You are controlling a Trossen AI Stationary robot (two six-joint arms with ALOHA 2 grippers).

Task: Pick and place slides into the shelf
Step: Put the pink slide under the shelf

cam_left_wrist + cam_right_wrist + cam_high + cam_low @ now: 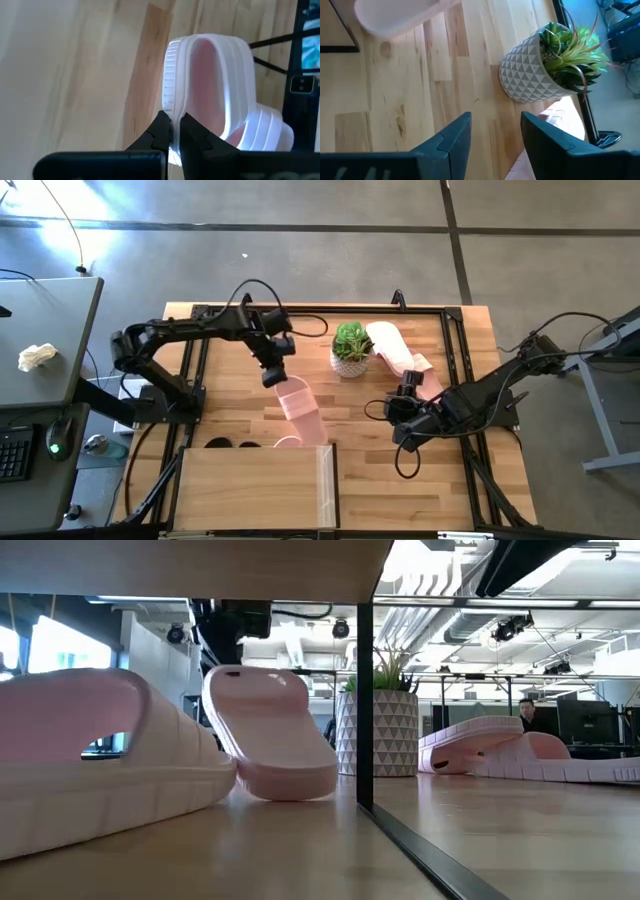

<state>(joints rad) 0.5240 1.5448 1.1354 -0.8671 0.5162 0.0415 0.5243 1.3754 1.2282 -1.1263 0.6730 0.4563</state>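
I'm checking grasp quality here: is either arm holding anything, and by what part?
The left gripper has its jaws shut on the toe-end rim of a pink slide. The right gripper is open over bare table, holding nothing.

A small green potted plant (351, 348) in a white faceted pot stands upright near the far edge of the wooden desk (470, 490). To the left, a grey side table (60, 320) carries crumpled white paper (36, 357), a keyboard (14, 452) and a mouse (60, 436).

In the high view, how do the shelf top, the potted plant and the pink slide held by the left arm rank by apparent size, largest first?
1. Shelf
2. Held pink slide
3. Potted plant, only slightly smaller than the slide
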